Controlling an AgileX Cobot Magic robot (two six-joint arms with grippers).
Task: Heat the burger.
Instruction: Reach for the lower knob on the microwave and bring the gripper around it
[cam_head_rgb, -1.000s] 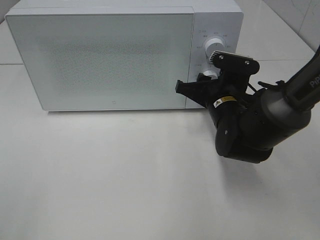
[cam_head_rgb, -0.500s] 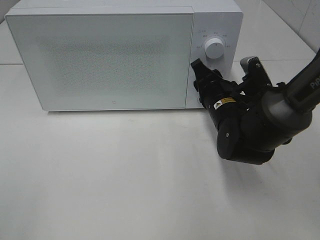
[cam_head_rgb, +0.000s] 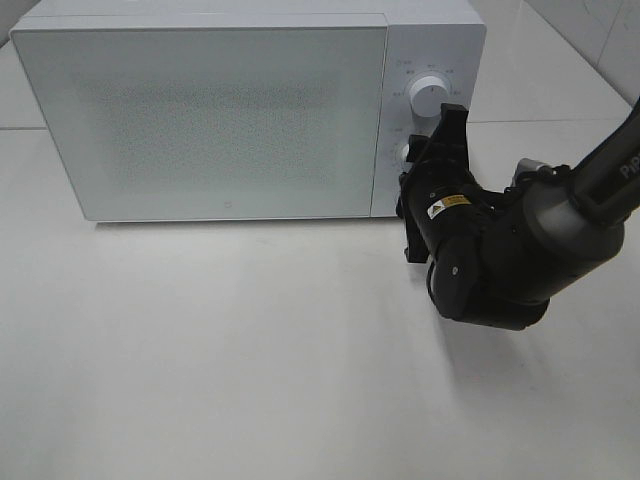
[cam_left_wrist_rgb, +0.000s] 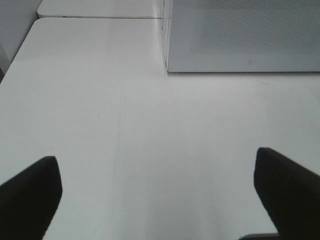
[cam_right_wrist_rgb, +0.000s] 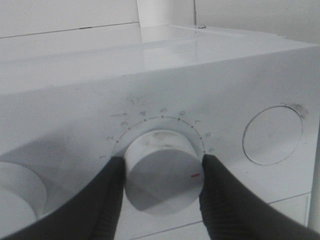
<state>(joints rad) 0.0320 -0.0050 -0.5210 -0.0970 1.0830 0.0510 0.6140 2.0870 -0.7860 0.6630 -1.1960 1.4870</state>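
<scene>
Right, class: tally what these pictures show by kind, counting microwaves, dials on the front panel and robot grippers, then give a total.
microwave: 1
dials: 2 (upper dial, lower dial)
grippers: 2 (left gripper, right gripper)
Total: 5

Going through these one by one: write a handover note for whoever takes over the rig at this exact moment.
Left gripper: open, hovering over the bare table, holding nothing.
Right gripper: closed on the lower dial of the microwave, a finger on each side.
Burger: not visible in any view; possibly behind the closed microwave door, cannot confirm.
Done: door shut, dial gripped.
To do: release the turned dial.
</scene>
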